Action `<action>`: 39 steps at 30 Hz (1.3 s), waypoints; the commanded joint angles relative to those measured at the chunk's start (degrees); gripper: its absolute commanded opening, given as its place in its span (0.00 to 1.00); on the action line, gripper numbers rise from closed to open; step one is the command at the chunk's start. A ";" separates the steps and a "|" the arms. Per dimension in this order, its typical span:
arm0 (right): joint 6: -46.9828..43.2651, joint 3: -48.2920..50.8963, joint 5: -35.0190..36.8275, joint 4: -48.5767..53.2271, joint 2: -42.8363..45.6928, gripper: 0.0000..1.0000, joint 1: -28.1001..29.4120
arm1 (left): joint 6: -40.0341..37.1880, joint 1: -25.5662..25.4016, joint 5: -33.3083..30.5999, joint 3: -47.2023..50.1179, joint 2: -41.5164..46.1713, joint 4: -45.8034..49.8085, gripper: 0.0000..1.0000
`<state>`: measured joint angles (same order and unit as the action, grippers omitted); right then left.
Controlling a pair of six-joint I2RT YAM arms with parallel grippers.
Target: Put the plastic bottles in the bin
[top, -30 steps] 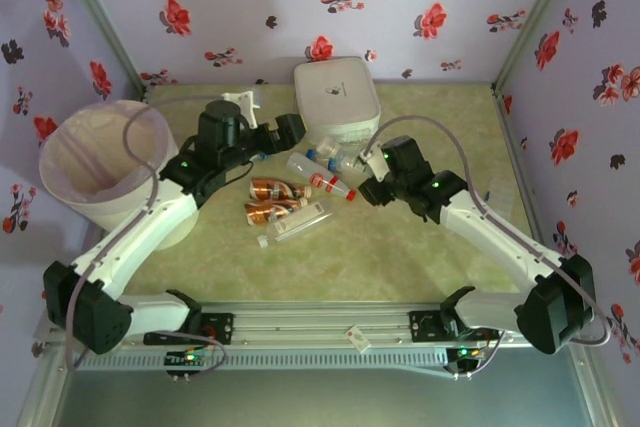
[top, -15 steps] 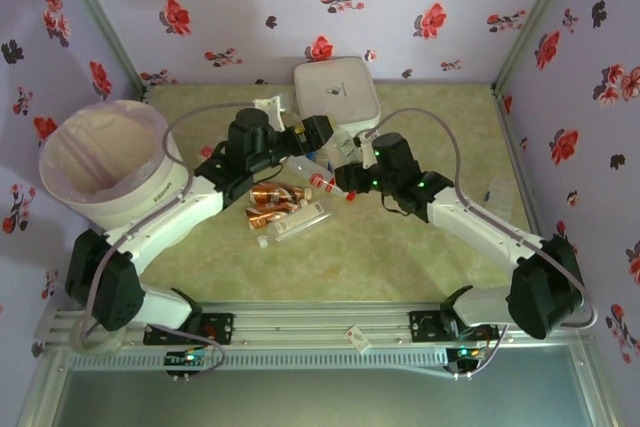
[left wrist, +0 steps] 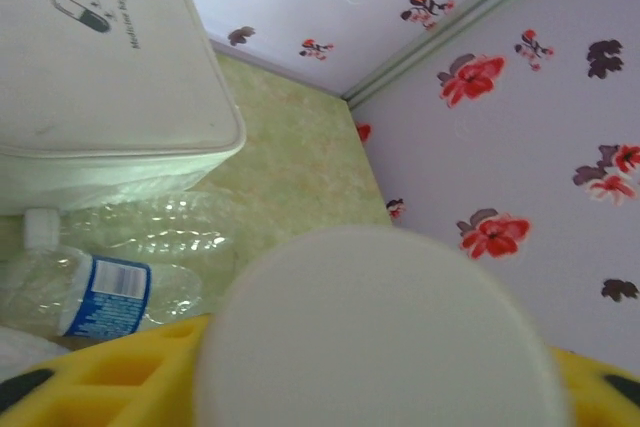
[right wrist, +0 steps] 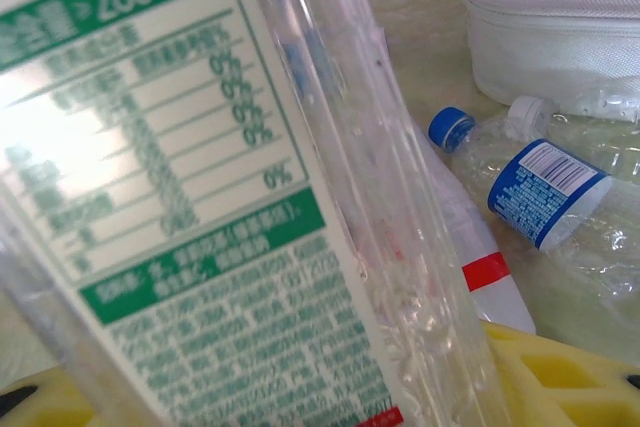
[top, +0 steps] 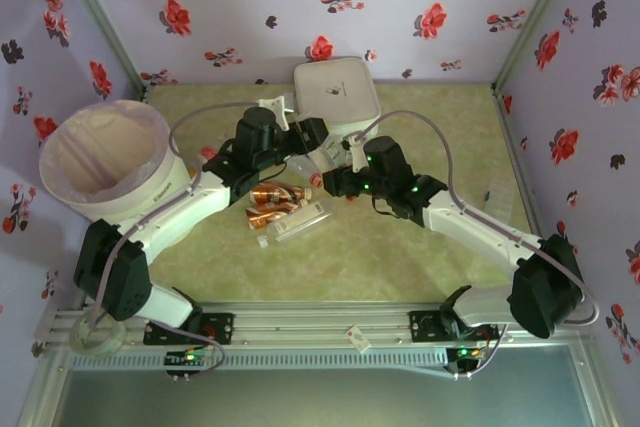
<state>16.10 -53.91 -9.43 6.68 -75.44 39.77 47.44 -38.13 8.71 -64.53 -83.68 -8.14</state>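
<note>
The bin (top: 48, 152), a white bucket lined with a pale bag, stands at the left. Two brown-orange bottles (top: 270, 193) and a clear labelled bottle (top: 298, 222) lie mid-table. My left gripper (top: 305, 137) is by the white box, with a blurred white round face (left wrist: 380, 332) between its yellow fingers (left wrist: 110, 377), hiding the jaws. A blue-labelled bottle (left wrist: 100, 292) and a crushed clear one (left wrist: 150, 227) lie beyond. My right gripper (top: 330, 182) is shut on a clear bottle with a green-and-white label (right wrist: 200, 197).
A flat white square box (top: 336, 97) sits at the back centre, also close ahead of both wrists (left wrist: 100, 67) (right wrist: 560, 17). A blue-capped bottle (right wrist: 540, 187) and a red-banded one (right wrist: 480, 277) lie before it. Flowered walls enclose the table on three sides.
My left gripper moved a little to the right, by the white box. The right gripper moved left and up toward the bottle pile. The two grippers now stand close together.
</note>
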 commanded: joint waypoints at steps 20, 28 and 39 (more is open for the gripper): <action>6.91 -0.59 2.47 14.25 7.55 0.99 -8.68 | -13.69 13.10 -1.84 -27.08 4.18 26.76 0.36; 9.01 -0.35 2.92 16.22 3.77 0.99 -11.75 | -16.14 30.77 -1.68 -36.02 7.11 38.90 0.26; 10.98 1.62 4.05 14.57 2.34 0.99 -15.40 | -17.12 55.98 -1.62 -36.47 13.31 44.32 0.16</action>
<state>25.65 -52.93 -6.20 21.98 -72.23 24.91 31.59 13.56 7.09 -99.29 -71.42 33.87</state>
